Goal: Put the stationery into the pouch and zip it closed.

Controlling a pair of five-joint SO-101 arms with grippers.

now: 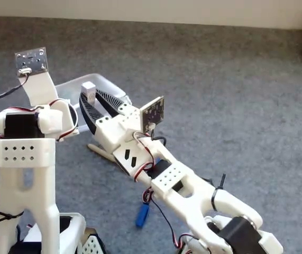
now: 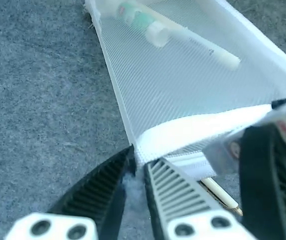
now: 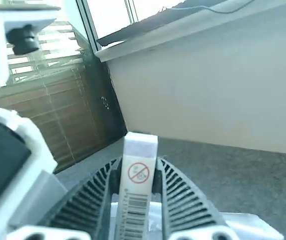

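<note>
The translucent mesh pouch [image 1: 111, 87] [image 2: 183, 85] lies on the grey carpet, mouth towards the arms. Inside it are a green-and-white glue stick [image 2: 143, 20] and a white pen [image 2: 208, 50]. My left gripper [image 2: 135, 162] is shut on the pouch's white rim [image 2: 193, 132]. My right gripper [image 1: 91, 99] [image 3: 138, 167] hangs just above the pouch mouth, shut on a small white eraser block [image 1: 89, 90] [image 3: 137, 185] [image 2: 223, 152] that stands upright between its black fingers. A yellowish pencil [image 1: 100, 152] [image 2: 222, 196] lies on the carpet beside the pouch, under the right arm.
A blue pen lies on the carpet by the right arm. The left arm's white column [image 1: 24, 174] stands at the near left. Open grey carpet [image 1: 235, 95] stretches right and back to a pale wall.
</note>
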